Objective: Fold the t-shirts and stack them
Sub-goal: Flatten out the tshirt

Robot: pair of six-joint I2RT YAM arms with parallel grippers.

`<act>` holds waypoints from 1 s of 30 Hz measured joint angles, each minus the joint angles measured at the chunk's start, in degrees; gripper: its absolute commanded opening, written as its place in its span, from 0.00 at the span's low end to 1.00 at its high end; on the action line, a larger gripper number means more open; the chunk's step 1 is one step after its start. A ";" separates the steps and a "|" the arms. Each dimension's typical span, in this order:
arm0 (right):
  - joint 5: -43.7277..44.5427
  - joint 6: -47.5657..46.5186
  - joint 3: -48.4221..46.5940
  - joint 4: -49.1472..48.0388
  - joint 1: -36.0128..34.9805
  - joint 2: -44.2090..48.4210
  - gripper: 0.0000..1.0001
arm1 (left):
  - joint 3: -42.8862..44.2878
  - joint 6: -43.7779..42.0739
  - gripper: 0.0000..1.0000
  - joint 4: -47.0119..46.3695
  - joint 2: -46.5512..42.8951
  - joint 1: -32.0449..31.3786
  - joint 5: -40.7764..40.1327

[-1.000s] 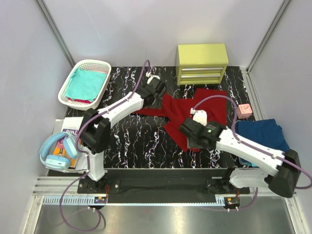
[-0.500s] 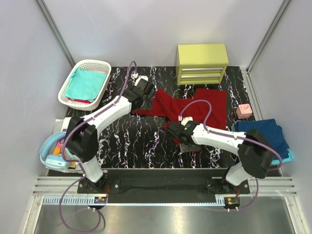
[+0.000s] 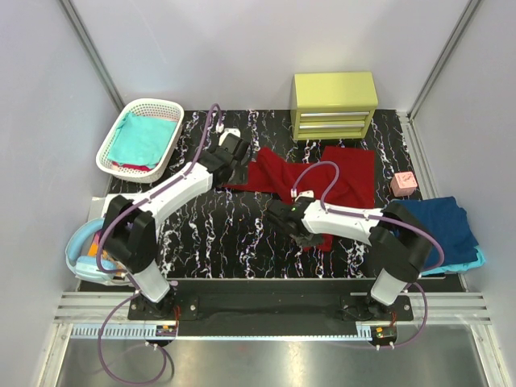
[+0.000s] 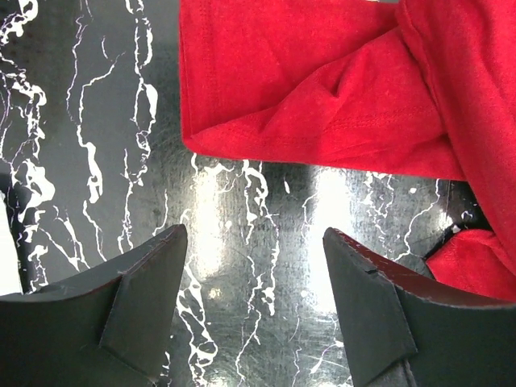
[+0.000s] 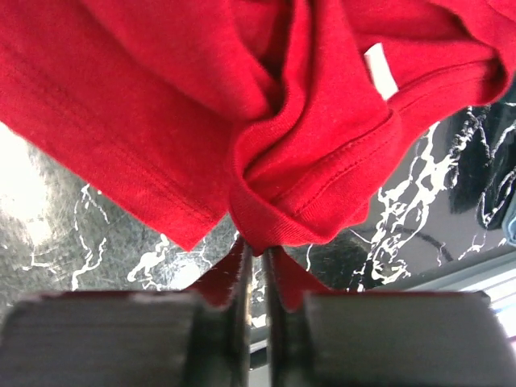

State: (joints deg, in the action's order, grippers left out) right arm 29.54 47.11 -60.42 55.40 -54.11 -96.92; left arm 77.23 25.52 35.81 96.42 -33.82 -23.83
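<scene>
Top view: note dark red soft cloth t-shirt (image 3: 359, 165) lying rumpled, layers bunched, mid-way across glossy black white-veined surface (image 3: 226, 234), ahead of both arms.

Left wrist view: left jaws wide open, empty, over bare surface just short of a stitched hem. Risk: closing here catches nothing.

Right wrist view: right jaws nearly closed, pinching a thin rolled fold at the hem's edge. Risk: shallow bite slips free on lifting, or drags loose layers along and spoils the fold.
</scene>
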 measured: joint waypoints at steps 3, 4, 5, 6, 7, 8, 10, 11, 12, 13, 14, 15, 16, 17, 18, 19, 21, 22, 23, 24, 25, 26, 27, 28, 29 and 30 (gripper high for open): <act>1.38 1.92 -0.48 1.20 0.00 0.00 0.00 | -0.46 -0.02 0.74 -0.04 -0.48 0.00 0.00; 1.68 2.60 -0.66 1.92 0.00 0.02 0.00 | -0.57 -0.02 0.74 -0.02 -0.50 0.00 0.02; 2.21 3.50 -0.92 2.91 0.00 0.02 0.00 | -0.66 -0.02 0.74 -0.07 -0.50 0.02 0.02; 2.84 4.28 -1.18 3.78 0.00 0.04 0.00 | -0.79 -0.02 0.74 -0.17 -0.50 0.02 0.02; 3.85 5.66 -1.68 5.44 0.00 0.13 0.00 | -0.87 -0.02 0.74 -0.17 -0.50 0.04 0.04; 4.55 7.19 -2.16 6.95 0.00 0.35 0.00 | -0.87 -0.02 0.74 -0.20 -0.50 0.04 0.04; 6.38 9.94 -3.06 9.97 0.00 1.14 0.00 | -0.87 0.00 0.74 -0.35 -0.57 0.04 0.04; 7.76 12.04 -3.82 12.26 0.00 1.92 0.00 | -0.87 0.00 0.74 -0.42 -0.61 0.04 0.04; 8.83 13.42 -4.42 13.66 0.00 2.58 0.00 | -0.87 0.00 0.74 -0.46 -0.70 0.04 0.04; 10.01 15.32 -5.33 15.39 0.00 3.43 0.00 | -0.87 0.00 0.74 -0.46 -0.74 0.04 0.04; 11.06 17.07 -6.47 16.68 0.07 4.28 0.00 | -0.90 0.00 0.74 -0.48 -0.81 0.04 0.04; 12.11 18.60 -7.65 17.62 0.20 5.07 0.00 | -0.98 0.00 0.74 -0.59 -0.90 0.04 0.04; 13.09 19.78 -8.68 18.21 0.44 5.77 0.00 | -1.18 0.02 0.74 -0.72 -1.07 0.04 0.04; 13.53 20.65 -9.62 18.60 1.22 6.36 0.00 | -1.44 0.02 0.74 -0.79 -1.27 0.04 0.04; 13.94 21.38 -10.29 18.88 2.36 6.86 0.00 | -1.73 0.02 0.74 -0.81 -1.53 0.04 0.07; 14.38 21.81 -10.67 19.08 4.07 7.19 0.00 | -1.97 0.02 0.74 -0.81 -1.77 0.04 0.07; 14.80 22.05 -10.71 19.37 8.48 7.48 0.00 | -2.40 0.04 0.74 -0.85 -2.19 0.04 0.07; 14.88 21.75 -10.64 19.52 11.32 7.48 0.00 | -2.64 0.04 0.74 -0.83 -2.40 0.04 0.07; 15.04 21.44 -10.60 19.61 13.99 7.48 0.00 | -2.93 0.04 0.74 -0.81 -2.69 0.04 0.07; 15.41 20.98 -10.58 19.74 16.59 7.48 0.00 | -3.23 0.04 0.74 -0.85 -3.04 0.04 0.07; 15.82 20.26 -10.58 19.91 18.78 7.48 0.00 | -3.56 0.04 0.74 -0.87 -3.43 0.04 0.07; 16.09 19.61 -10.58 20.09 20.70 7.48 0.00 | -3.82 0.04 0.74 -0.81 -3.85 0.04 0.07; 16.15 18.88 -10.58 20.31 22.75 7.48 0.00 | -4.00 0.04 0.74 -0.79 -4.13 0.04 0.07; 16.24 17.99 -10.58 20.35 24.57 7.48 0.00 | -4.02 0.04 0.74 -0.83 -4.39 0.04 0.09; 16.33 17.29 -10.58 20.35 26.12 7.50 0.00 | -4.02 0.07 0.74 -0.83 -4.48 0.04 0.09; 16.28 16.28 -10.58 20.20 28.09 7.52 0.00 | -4.02 0.07 0.74 -0.85 -4.57 0.04 0.11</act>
State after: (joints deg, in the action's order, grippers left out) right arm 45.82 63.40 -71.00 75.59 -26.02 -89.41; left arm 73.21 25.58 34.96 91.85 -33.78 -23.73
